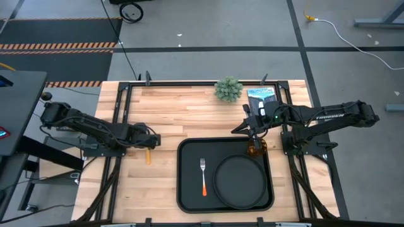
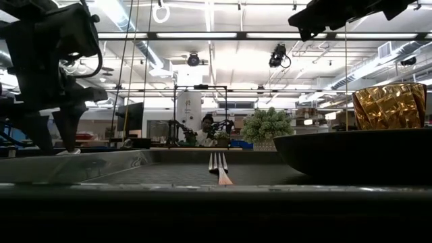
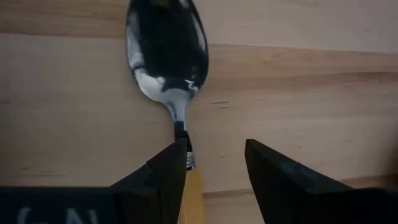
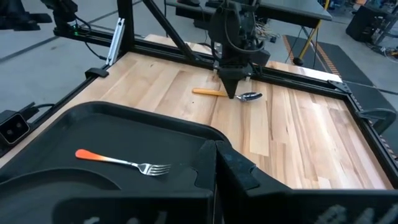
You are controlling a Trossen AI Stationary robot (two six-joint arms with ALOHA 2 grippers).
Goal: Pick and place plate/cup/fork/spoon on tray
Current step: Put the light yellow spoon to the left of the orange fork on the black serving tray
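Observation:
The spoon [image 3: 166, 50] lies flat on the wooden table, left of the tray [image 1: 189, 189]; in the high view its orange handle [image 1: 148, 156] shows. My left gripper [image 3: 214, 162] is open and points down over it, one finger on each side of the handle just behind the bowl. The fork [image 1: 203, 176] and the plate [image 1: 240, 181] lie in the tray. The cup [image 1: 255, 150] stands upright in the tray's far right corner, behind the plate in the low view [image 2: 391, 104]. My right gripper [image 4: 216, 165] is shut and empty above the tray, near the cup. My left gripper has one finger [image 3: 168, 174] close against the spoon's neck [image 3: 181, 127], where the handle begins; I cannot tell whether it touches. The other finger [image 3: 280, 180] stands clear of the spoon. The fingers come from above and stand across the spoon, which lies on the table.
A small green plant [image 1: 228, 88] and a blue and white packet [image 1: 261, 96] sit at the table's far edge. Black frame rails [image 1: 120, 113] run along the table's sides. Bare wood lies between the spoon and the tray. A person [image 2: 206, 128] shows far behind the table.

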